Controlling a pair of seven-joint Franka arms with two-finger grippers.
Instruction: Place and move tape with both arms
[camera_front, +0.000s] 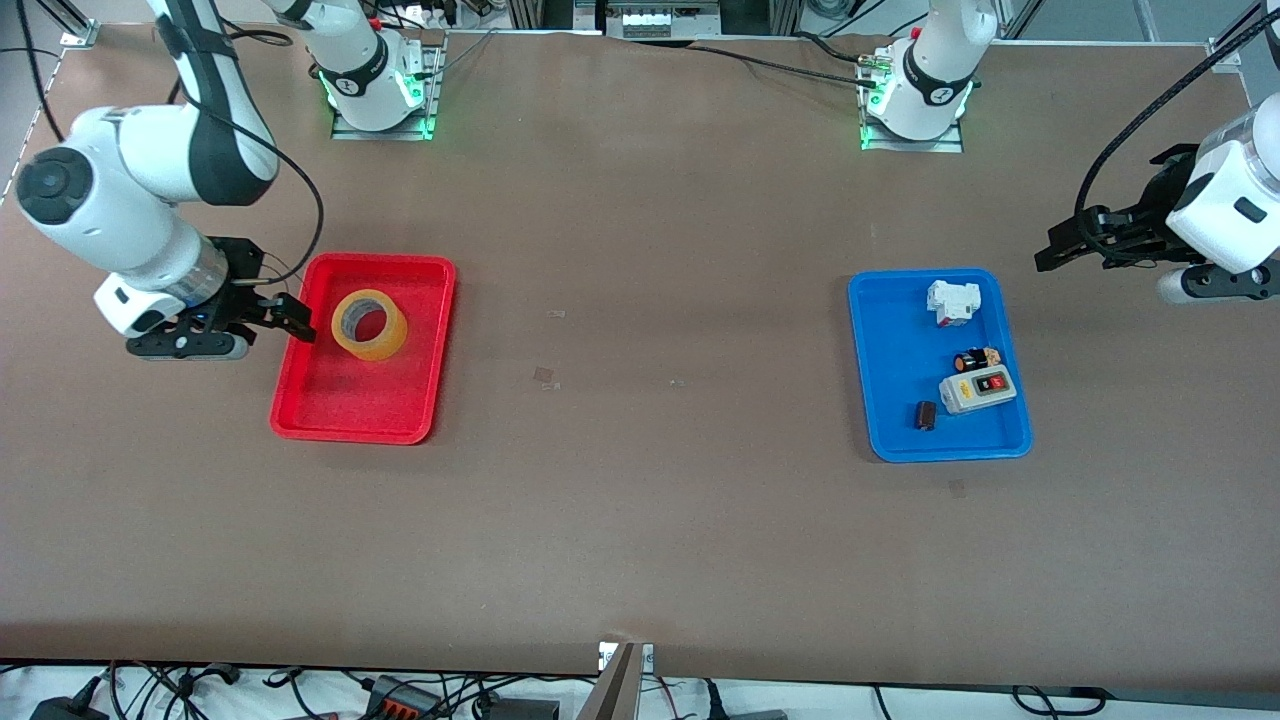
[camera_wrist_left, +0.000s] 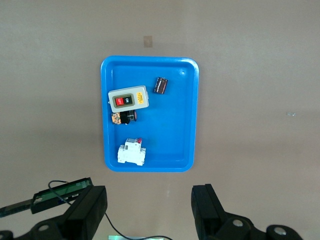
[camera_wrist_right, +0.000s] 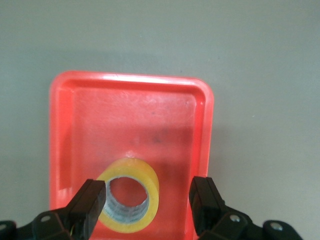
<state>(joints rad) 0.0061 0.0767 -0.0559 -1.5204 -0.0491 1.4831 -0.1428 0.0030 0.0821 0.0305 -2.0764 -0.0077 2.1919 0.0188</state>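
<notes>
Step in hand reads as the placing: tape (camera_front: 369, 325) lies flat in the red tray (camera_front: 330, 410), hole facing up toward the front camera. Right end effector (camera_front: 290, 318) sits over the tray's rim at the right arm's end, fingers spread wide, gripping nothing; the tape is well below its tips, apart from them. Left end effector (camera_front: 1062, 247) waits over bare worktop (camera_front: 640, 500) near the blue tray (camera_front: 890, 440), wide open, empty. Next move likely calls for lifting the right arm clear without nudging the roll.
</notes>
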